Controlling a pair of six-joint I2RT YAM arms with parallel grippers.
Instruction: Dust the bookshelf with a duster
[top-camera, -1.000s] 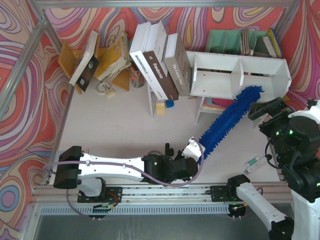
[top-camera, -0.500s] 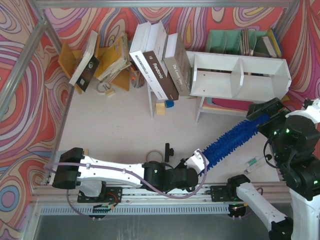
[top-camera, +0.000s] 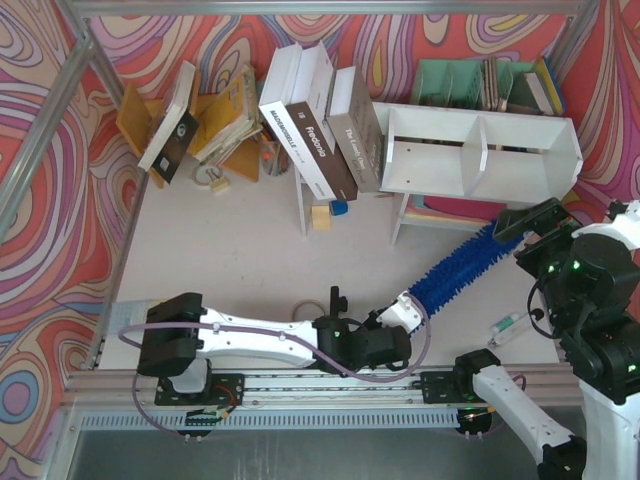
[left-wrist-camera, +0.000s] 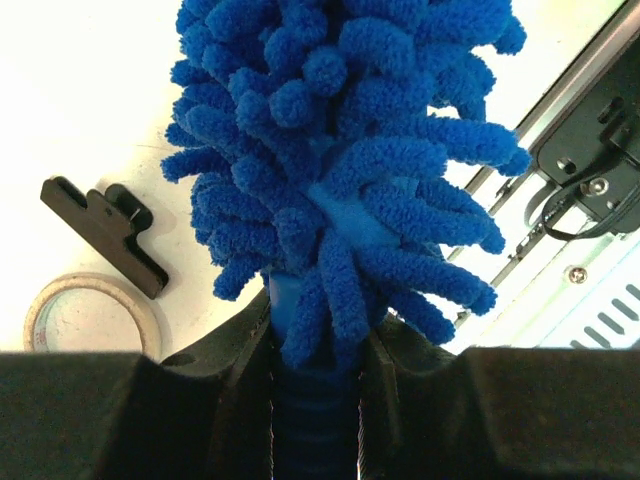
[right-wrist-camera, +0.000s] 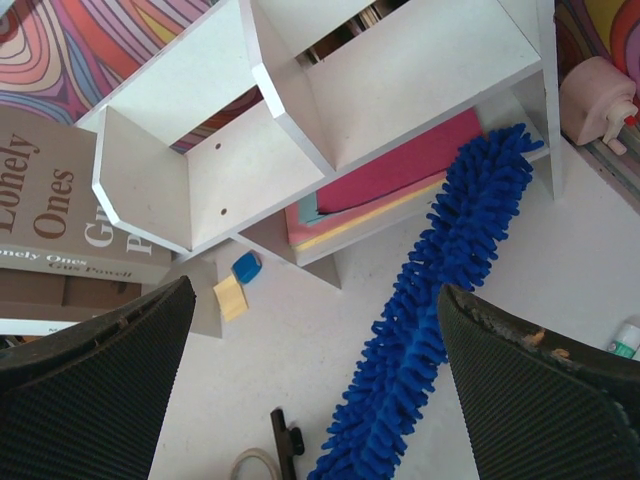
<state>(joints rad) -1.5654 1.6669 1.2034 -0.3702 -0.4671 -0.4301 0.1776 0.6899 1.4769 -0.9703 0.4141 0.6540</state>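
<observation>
The white bookshelf (top-camera: 480, 150) stands at the back right on white legs; the right wrist view shows its two open compartments (right-wrist-camera: 300, 110). The blue fluffy duster (top-camera: 455, 268) slants low over the table from the front middle to just before the shelf's right legs. My left gripper (top-camera: 400, 315) is shut on its blue handle (left-wrist-camera: 315, 400), and the fluffy head (left-wrist-camera: 340, 150) fills the left wrist view. My right gripper (top-camera: 528, 220) is open wide and empty, hovering over the duster's far tip (right-wrist-camera: 430, 330); its fingers (right-wrist-camera: 90, 390) do not touch the duster.
Large books (top-camera: 320, 130) lean left of the shelf. Flat pink books (right-wrist-camera: 400, 165) lie under the shelf. A teal organizer (top-camera: 480, 85) stands behind it. A black clip (left-wrist-camera: 105, 230) and a tape roll (left-wrist-camera: 90, 315) lie near my left gripper. A pink bottle (right-wrist-camera: 595, 100) stands at the right.
The duster has swung down from in front of the shelf's right compartment to a low slant near the shelf legs. My left arm has slid right along the near edge.
</observation>
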